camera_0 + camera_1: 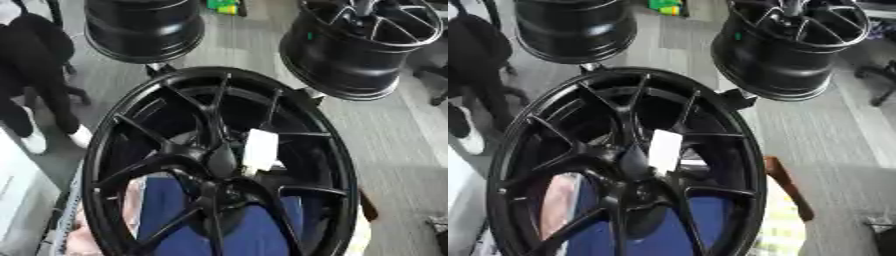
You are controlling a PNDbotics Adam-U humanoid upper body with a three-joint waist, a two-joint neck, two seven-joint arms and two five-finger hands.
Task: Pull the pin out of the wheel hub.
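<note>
A large glossy black spoked wheel hub (219,165) fills the centre, tilted, over blue cloth (254,230). A white rectangular block (260,146), perhaps the pin, sticks out beside its centre boss. Neither robot hand shows, so their state cannot be told.

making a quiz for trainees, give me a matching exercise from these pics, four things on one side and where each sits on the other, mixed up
Things:
1. large black wheel hub
2. white tag
3. second black wheel
4. third black wheel

Places:
A. far right, at the top edge
B. near the centre of the nearest wheel, among the spokes
C. foreground, filling most of the view
D. far left, at the top edge

Pairs: 1-C, 2-B, 3-D, 4-A

No robot hand shows in either view.
</note>
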